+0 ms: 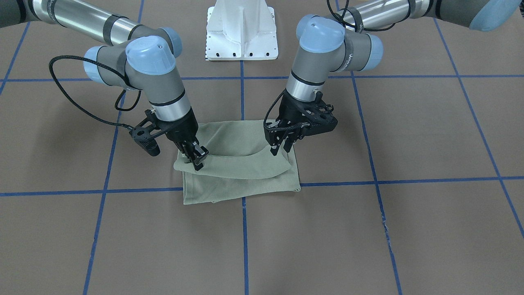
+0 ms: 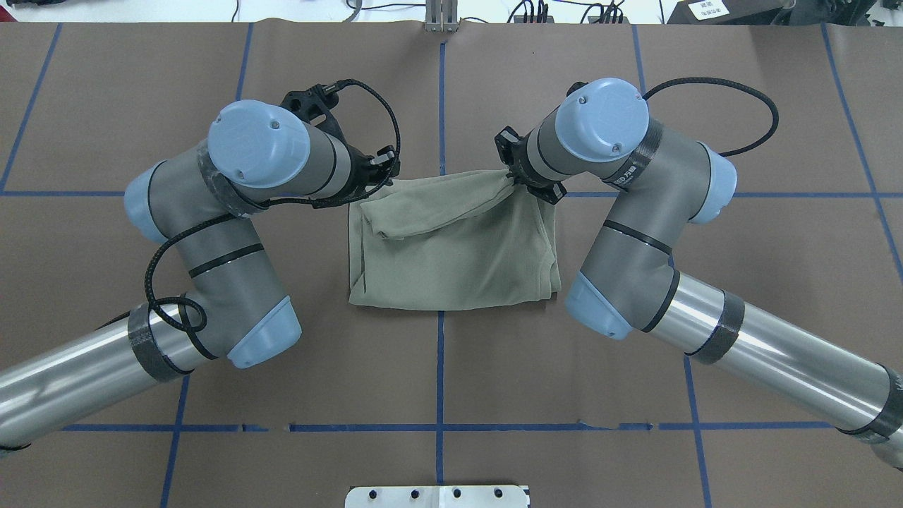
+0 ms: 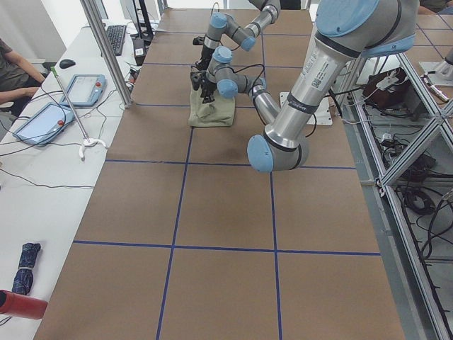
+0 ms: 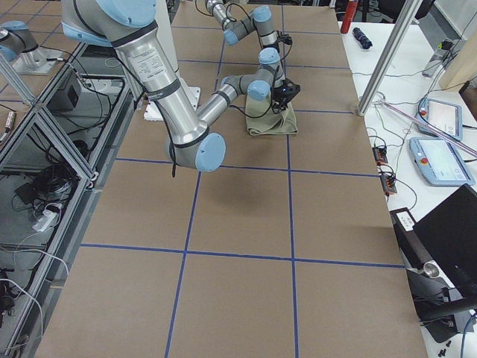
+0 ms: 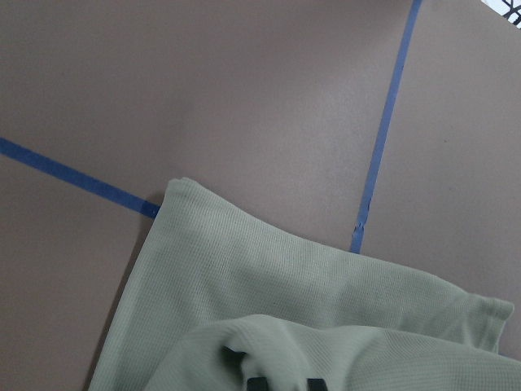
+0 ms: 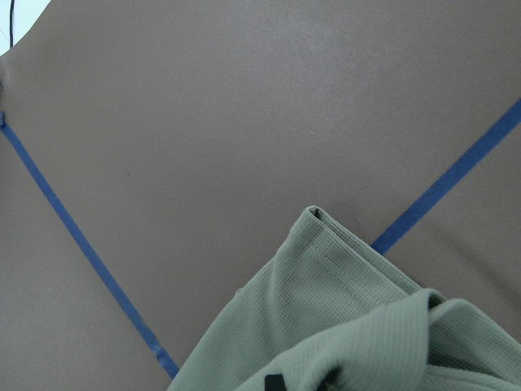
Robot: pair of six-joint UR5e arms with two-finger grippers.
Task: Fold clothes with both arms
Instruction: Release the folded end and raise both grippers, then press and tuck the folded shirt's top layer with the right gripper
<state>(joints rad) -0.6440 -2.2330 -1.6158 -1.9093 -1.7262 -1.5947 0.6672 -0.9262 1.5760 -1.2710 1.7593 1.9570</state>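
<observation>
No text is legible; the small lettering on the left arm (image 1: 327,53) is too blurred.

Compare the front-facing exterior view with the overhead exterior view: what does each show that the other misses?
Only front-facing: the left gripper and right gripper in full, fingertips at the olive shirt. Only overhead: cables beyond the far edge of the table; there the wrists partly hide both grippers. Both: the shirt folded into a rectangle, the blue tape grid, the left arm and right arm.
</observation>
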